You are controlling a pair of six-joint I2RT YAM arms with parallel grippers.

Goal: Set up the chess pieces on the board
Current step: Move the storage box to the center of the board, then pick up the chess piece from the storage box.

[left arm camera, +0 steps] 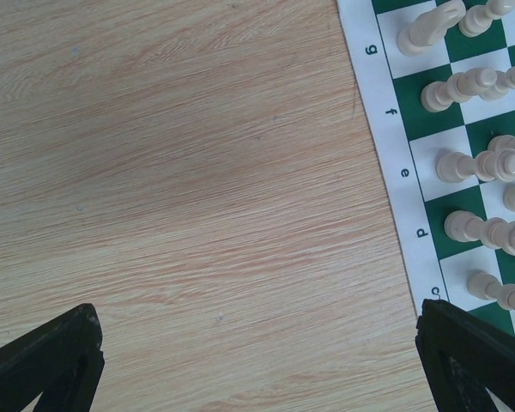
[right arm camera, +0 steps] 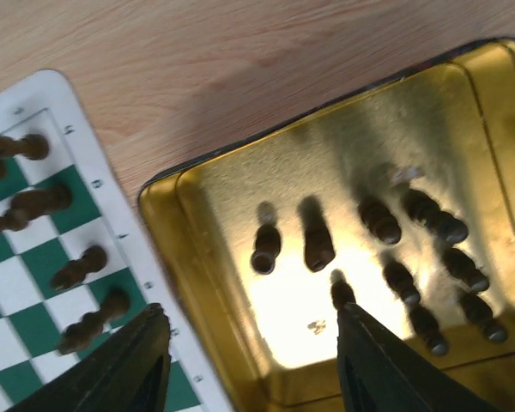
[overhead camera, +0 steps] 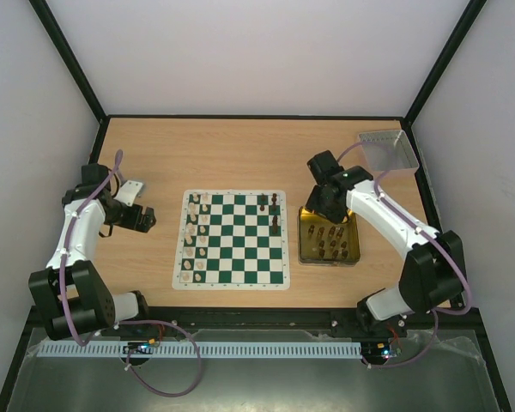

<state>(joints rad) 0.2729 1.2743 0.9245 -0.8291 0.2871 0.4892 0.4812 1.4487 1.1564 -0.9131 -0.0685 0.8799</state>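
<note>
The green and white board [overhead camera: 232, 240] lies mid-table. Cream pieces [overhead camera: 195, 236] stand in two columns along its left side; they also show in the left wrist view [left arm camera: 472, 163]. A few dark brown pieces [overhead camera: 275, 210] stand at its far right corner and show in the right wrist view [right arm camera: 77, 270]. Several more dark pieces [right arm camera: 318, 245] stand in the gold tin [overhead camera: 329, 239]. My right gripper [right arm camera: 249, 352] is open and empty above the tin's left edge. My left gripper [left arm camera: 257, 360] is open and empty over bare wood left of the board.
A grey rectangular tray [overhead camera: 386, 152] sits at the far right corner of the table. The gold tin's raised rim [right arm camera: 167, 232] lies just right of the board's white border [right arm camera: 86, 163]. Black frame posts and white walls enclose the table.
</note>
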